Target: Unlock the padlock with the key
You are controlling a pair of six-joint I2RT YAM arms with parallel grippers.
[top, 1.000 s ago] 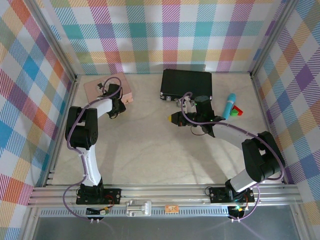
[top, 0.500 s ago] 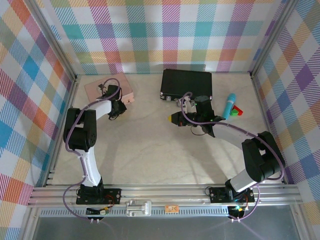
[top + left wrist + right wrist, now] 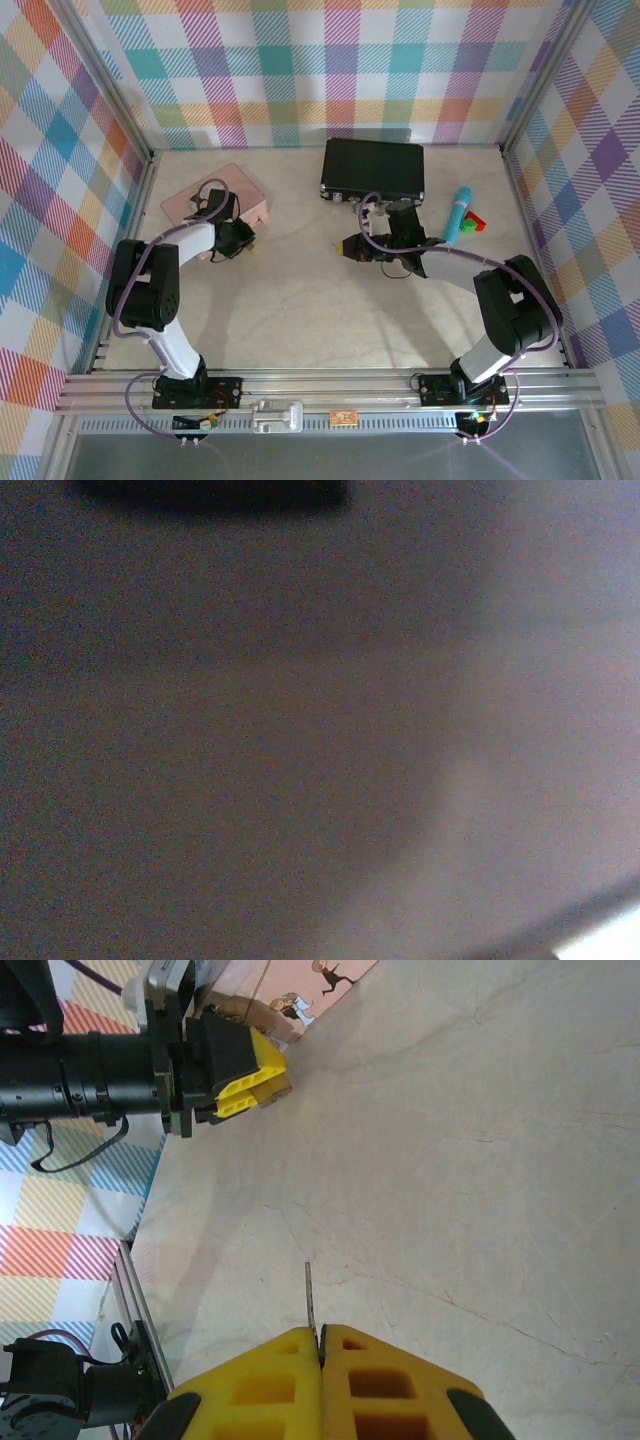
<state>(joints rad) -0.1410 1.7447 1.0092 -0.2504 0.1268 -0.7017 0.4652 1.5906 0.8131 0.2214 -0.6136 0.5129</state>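
Surface: pale tabletop (image 3: 300, 310) with faint marble veining.
Walls: pastel plaid cloth (image 3: 300, 60) on three sides, aluminium rail (image 3: 330, 385) along the near edge.
Right gripper (image 3: 321, 1345): yellow fingers pressed together mid-table, pinching the key (image 3: 310, 1300), thin blade sticking out past the tips.
Left gripper (image 3: 265, 1072): sat at the pink tin (image 3: 200, 195)'s near edge; couldn't tell its opening or any hold, wrist view was grey blur.
Back: black case (image 3: 372, 168), blue marker (image 3: 458, 212) beside a red-green block (image 3: 476, 222).

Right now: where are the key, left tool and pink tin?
key (image 3: 310, 1298), right wrist view, on its thin blade.
left tool (image 3: 283, 1075), right wrist view, between its yellow fingertips.
pink tin (image 3: 183, 203), top external view, on its lid.
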